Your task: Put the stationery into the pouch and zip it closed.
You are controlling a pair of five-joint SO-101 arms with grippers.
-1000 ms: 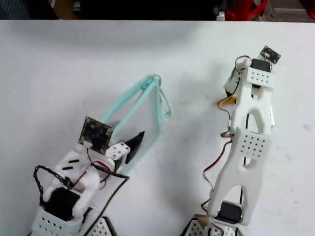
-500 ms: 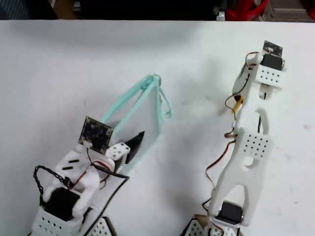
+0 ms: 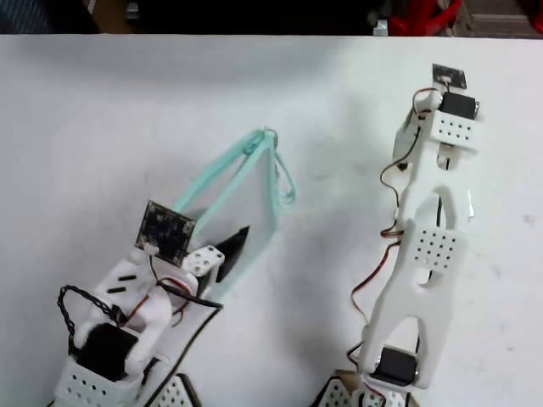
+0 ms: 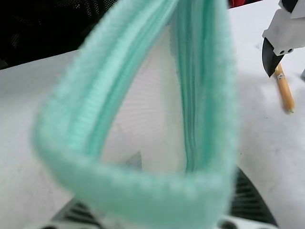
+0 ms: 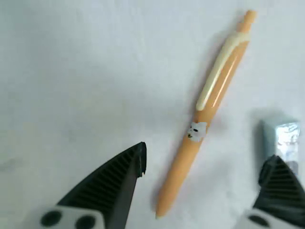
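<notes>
The task looks barely begun, with nothing packed and the zip not closed. The pouch (image 3: pixel 222 172) stands on its edge on the table (image 3: pixel 102 110), pointing toward 1 o'clock from the left gripper (image 3: pixel 222 253), which is clamped on its near end. Its mouth gapes wide, and nothing shows inside apart from its own pale mesh. The right gripper (image 5: pixel 205 160) sits well apart, at about 2 o'clock from the pouch. Its jaws are spread, straddling an orange pen (image 5: pixel 209 109) that lies flat on the table and is not yet gripped. A small silvery block (image 5: pixel 281 136), perhaps an eraser, lies just beside one jaw. Picking up, loading and zipping all appear to remain.
</notes>
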